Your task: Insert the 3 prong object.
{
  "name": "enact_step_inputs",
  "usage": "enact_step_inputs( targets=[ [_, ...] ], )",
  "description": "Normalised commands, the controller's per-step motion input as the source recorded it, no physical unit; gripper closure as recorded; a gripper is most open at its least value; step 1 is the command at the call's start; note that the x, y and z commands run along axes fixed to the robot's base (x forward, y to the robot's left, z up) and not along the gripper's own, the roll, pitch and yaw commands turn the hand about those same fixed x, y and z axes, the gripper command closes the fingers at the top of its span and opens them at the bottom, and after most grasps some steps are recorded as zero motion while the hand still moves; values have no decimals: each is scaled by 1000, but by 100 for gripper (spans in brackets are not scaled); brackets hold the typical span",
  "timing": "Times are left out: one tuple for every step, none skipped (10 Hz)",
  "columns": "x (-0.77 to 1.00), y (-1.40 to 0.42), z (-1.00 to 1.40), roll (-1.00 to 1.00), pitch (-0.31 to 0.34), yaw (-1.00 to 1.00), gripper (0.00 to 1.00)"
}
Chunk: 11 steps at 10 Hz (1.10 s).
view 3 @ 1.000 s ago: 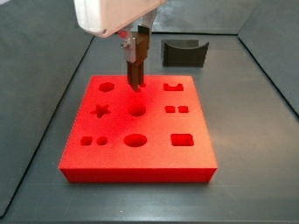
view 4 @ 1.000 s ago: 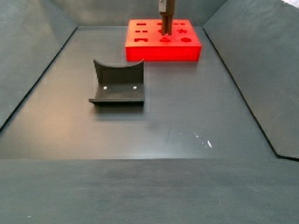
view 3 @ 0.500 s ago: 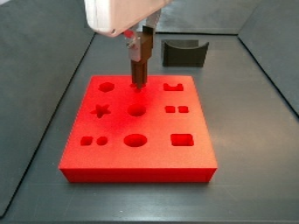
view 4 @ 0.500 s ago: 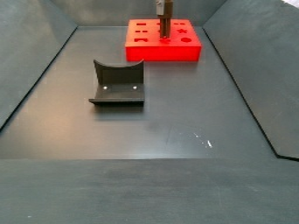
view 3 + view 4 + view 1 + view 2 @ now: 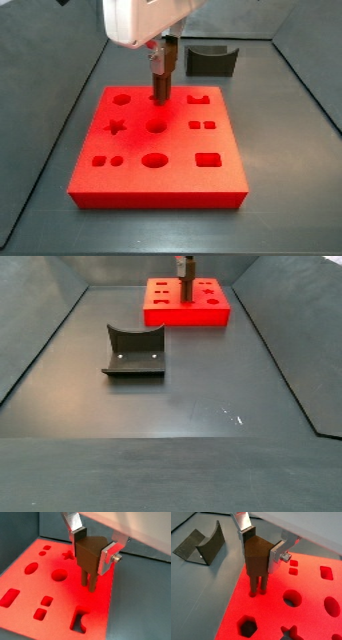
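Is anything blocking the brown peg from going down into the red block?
No, nothing visible is in the way. The gripper holds the 3 prong object upright, its prongs at the red block. The curved holder sits apart.

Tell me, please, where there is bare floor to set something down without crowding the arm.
The widest bare floor lies in front of the curved holder, out to the side walls. A narrower bare strip separates holder and red block. The block's top is crowded: the gripper holds the 3 prong object upright there.
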Motion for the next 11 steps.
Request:
enact_step_inputs(
  targets=[
    [0,40,-366,0,-4,206,100],
    [-309,0,-80,-14,-10,37,100],
    [-449,0,0,-30,-41,0,100],
    [-457,0,0,-57,-77,51,100],
    [-40,-11,0,-23,-56,134,100],
    [83,0,-231,0,-33,143,100],
    [260,-14,-380,0,-40,129,100],
    [369,-40,-546,0,-54,97,100],
    [374,-17,-694,0,-77,97,100],
    [337,0,-777,0,-74,89,100],
    [260,0,-771,41,-33,100,100]
  ],
)
